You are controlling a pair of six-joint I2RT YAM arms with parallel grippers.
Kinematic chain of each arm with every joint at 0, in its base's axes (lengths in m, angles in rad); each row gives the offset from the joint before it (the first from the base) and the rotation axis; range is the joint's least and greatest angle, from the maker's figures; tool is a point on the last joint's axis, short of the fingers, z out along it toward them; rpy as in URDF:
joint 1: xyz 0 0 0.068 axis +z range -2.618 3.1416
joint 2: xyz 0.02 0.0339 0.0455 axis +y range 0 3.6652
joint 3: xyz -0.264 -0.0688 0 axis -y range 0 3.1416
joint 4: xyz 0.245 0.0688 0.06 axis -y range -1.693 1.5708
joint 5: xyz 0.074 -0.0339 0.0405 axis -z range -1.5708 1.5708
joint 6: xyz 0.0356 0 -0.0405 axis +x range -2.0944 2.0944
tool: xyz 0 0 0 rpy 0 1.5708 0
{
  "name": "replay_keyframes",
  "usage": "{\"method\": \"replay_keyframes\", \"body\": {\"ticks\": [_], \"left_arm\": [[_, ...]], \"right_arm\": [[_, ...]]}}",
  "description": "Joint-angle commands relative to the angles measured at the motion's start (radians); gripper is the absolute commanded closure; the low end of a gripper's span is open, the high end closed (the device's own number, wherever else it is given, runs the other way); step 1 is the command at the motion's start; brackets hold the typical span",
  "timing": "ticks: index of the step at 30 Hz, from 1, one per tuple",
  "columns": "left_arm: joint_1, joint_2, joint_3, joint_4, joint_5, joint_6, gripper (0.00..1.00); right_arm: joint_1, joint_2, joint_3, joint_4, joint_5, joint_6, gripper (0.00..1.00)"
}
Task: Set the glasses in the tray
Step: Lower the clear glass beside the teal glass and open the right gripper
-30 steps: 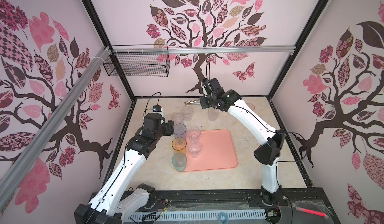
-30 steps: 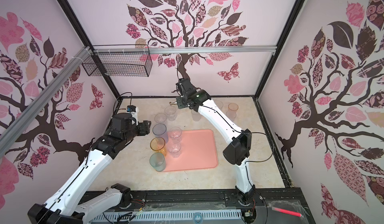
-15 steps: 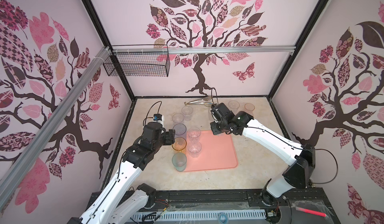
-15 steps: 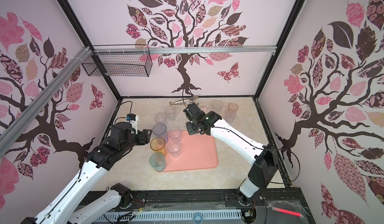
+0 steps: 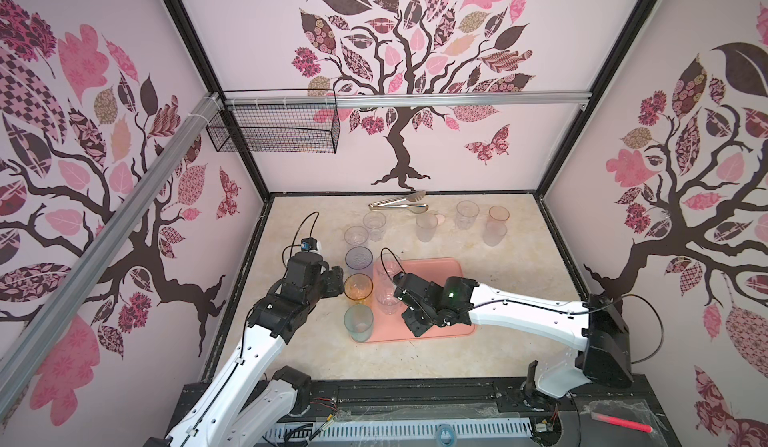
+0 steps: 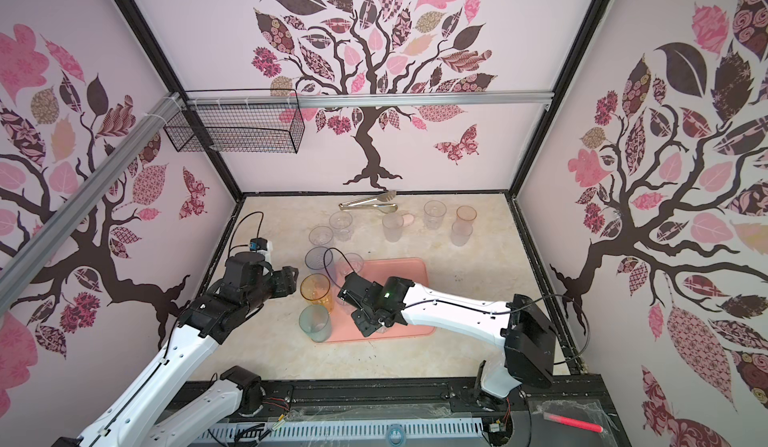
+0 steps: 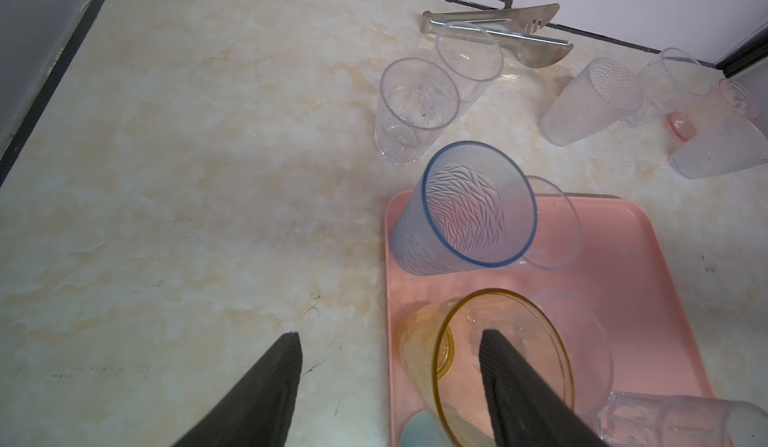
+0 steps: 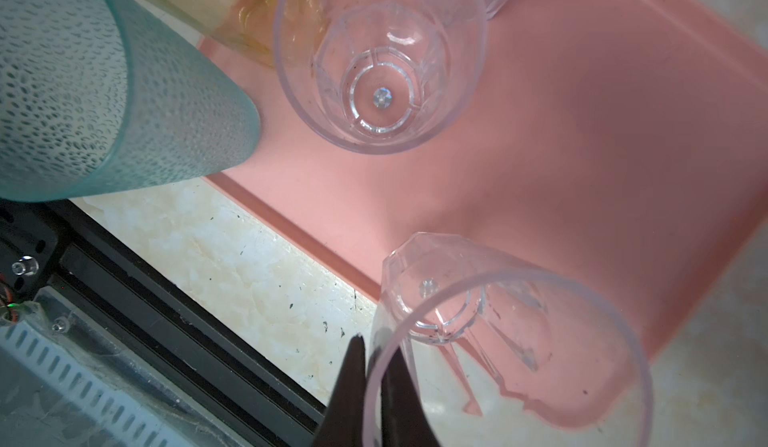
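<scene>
1. Brought R gripper [image 8: 372, 366] from back wall, by gold-and-silver metal tongs [image 5: 399, 202], fwd to front edge of flat salmon-pink rectangular tray [image 5: 444, 268].
2. Carried clear faceted plastic tumbler [image 8: 498, 332] there, pinched at rim.
3. Pulled L gripper [image 7: 388, 341] fwd: from beside tall blue translucent tumbler [image 5: 358, 257] to beside tall amber tumbler [image 5: 358, 287].

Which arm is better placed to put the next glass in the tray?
Right: the right gripper is shut on a clear glass over the tray edge. The left gripper is open.

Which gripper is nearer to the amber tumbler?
Left. The left gripper stands open right beside the amber tumbler; the right gripper is farther off, at the near edge of the tray.
</scene>
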Motion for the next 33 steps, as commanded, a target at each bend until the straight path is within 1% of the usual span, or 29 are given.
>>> {"method": "replay_keyframes", "body": {"ticks": [1, 5, 12, 24, 26, 31, 33], "left_arm": [[0.041, -0.028, -0.044, 0.028, 0.032, -0.010, 0.28], [0.052, -0.034, -0.065, 0.041, 0.028, -0.004, 0.28], [0.055, -0.026, -0.075, 0.055, 0.029, -0.012, 0.28], [0.054, -0.024, -0.083, 0.059, 0.017, -0.001, 0.28], [0.054, -0.023, -0.082, 0.059, 0.017, -0.001, 0.28], [0.054, -0.027, -0.084, 0.057, 0.012, 0.004, 0.28], [0.054, -0.027, -0.086, 0.058, 0.012, 0.003, 0.28]], "right_arm": [[0.023, 0.067, 0.054, 0.003, 0.000, -0.041, 1.00], [0.048, 0.111, 0.062, 0.038, -0.027, -0.049, 1.00], [0.101, 0.203, 0.144, 0.055, -0.033, -0.048, 1.00], [0.104, 0.272, 0.193, 0.063, -0.083, -0.060, 1.00], [0.104, 0.282, 0.206, 0.047, -0.091, -0.062, 0.98], [0.105, 0.278, 0.217, 0.041, -0.097, -0.060, 0.89], [0.104, 0.276, 0.225, 0.035, -0.098, -0.060, 0.87]]}}
